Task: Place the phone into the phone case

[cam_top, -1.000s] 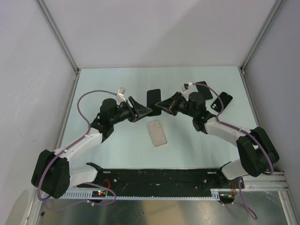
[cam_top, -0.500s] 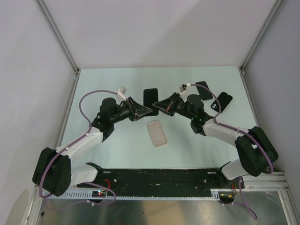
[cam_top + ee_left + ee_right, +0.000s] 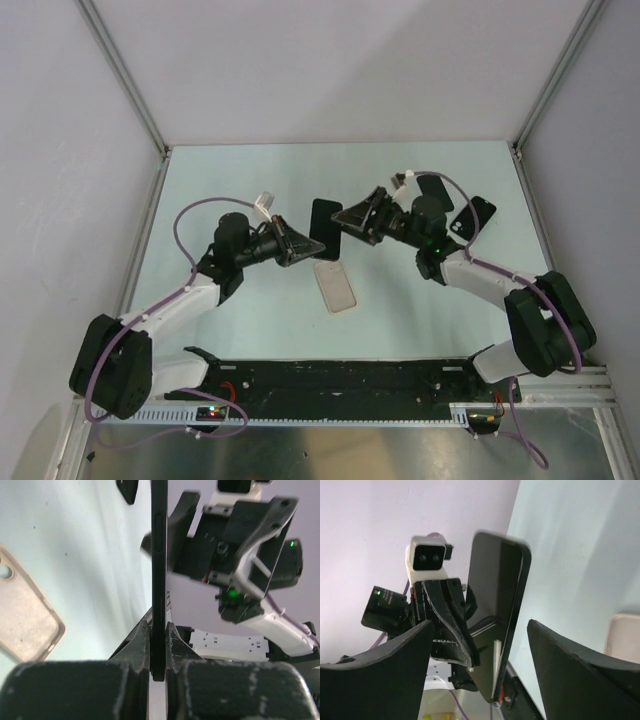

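My left gripper [image 3: 158, 647] clamps the phone [image 3: 159, 555] on edge, so it can go down into the case [image 3: 335, 285]; my right gripper [image 3: 347, 218] stands spread, not touching it.

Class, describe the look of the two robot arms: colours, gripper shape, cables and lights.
Both the left arm and right arm have white links between black joints. The left gripper and right gripper have tapering black fingers. A purple cable loops along each arm, and a green light glows on the right wrist.
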`<state>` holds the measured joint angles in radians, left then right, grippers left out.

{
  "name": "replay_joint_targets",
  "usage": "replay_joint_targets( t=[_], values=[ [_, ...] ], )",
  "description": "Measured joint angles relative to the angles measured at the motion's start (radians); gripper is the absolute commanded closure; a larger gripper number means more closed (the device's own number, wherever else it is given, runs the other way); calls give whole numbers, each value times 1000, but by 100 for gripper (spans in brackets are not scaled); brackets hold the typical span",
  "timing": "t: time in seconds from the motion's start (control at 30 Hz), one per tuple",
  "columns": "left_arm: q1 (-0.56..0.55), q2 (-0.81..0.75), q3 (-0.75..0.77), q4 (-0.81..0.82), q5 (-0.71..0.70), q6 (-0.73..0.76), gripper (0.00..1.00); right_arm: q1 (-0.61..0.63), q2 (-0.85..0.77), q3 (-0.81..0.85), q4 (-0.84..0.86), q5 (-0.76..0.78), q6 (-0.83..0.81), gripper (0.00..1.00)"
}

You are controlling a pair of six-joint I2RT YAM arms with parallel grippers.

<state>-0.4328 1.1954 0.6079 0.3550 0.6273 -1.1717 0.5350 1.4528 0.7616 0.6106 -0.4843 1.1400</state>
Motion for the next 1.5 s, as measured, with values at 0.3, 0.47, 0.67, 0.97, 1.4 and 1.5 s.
replay_joint_targets(
  t=[0.3, 0.47, 0.67, 0.97, 1.4, 1.5],
  values=[
    [-12, -91, -59, -39, 89, 51, 100, -252, 175, 187, 34, -406, -105, 16],
    [-47, -187, -92, -87, 145, 97, 100, -227, 355, 286, 232, -626, -29, 20],
    [-61, -330, -136, -291, 169, 207, 100, -148, 475, 295, 538, -800, 196, 27],
    [-61, -409, -139, -478, 190, 301, 100, -80, 433, 220, 666, -914, 247, 30],
    [-73, -392, -138, -556, 247, 413, 100, -30, 407, 157, 682, -968, 225, 37],
    [-78, -392, -138, -565, 251, 431, 100, -23, 407, 156, 682, -974, 224, 38]
  ],
)
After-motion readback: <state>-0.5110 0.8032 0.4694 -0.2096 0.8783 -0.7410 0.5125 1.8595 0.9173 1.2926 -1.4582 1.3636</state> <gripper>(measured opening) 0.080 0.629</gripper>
